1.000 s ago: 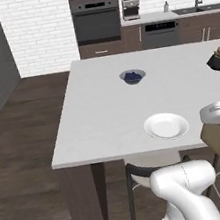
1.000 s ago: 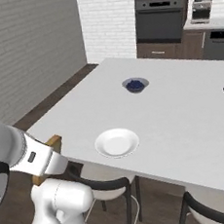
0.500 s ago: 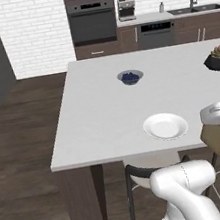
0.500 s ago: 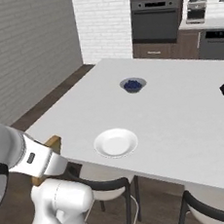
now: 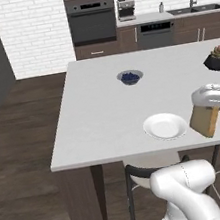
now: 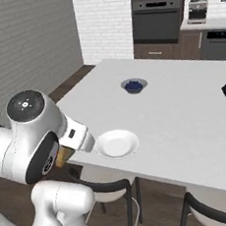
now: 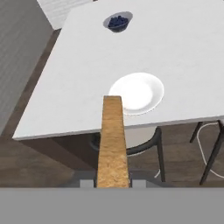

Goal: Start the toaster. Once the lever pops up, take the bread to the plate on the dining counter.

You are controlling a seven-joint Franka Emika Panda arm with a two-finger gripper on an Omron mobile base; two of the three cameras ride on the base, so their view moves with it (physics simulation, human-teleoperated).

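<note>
I'm carrying the bread [image 7: 113,140], jaws clenched on it, toward the plate [image 7: 136,93] at twelve o'clock; next, lower and release.

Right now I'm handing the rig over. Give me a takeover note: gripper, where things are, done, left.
Gripper: shut on the bread, held edge-on, near the counter's front edge.
Plate: bare, on the counter near that edge, just beyond the bread in the hand view.
Also on the counter: blue bowl mid-slab, dark potted plant at far right.
Done: bread is out and carried to the counter.
Left: bring the bread over the plate, lay it down, release.
</note>
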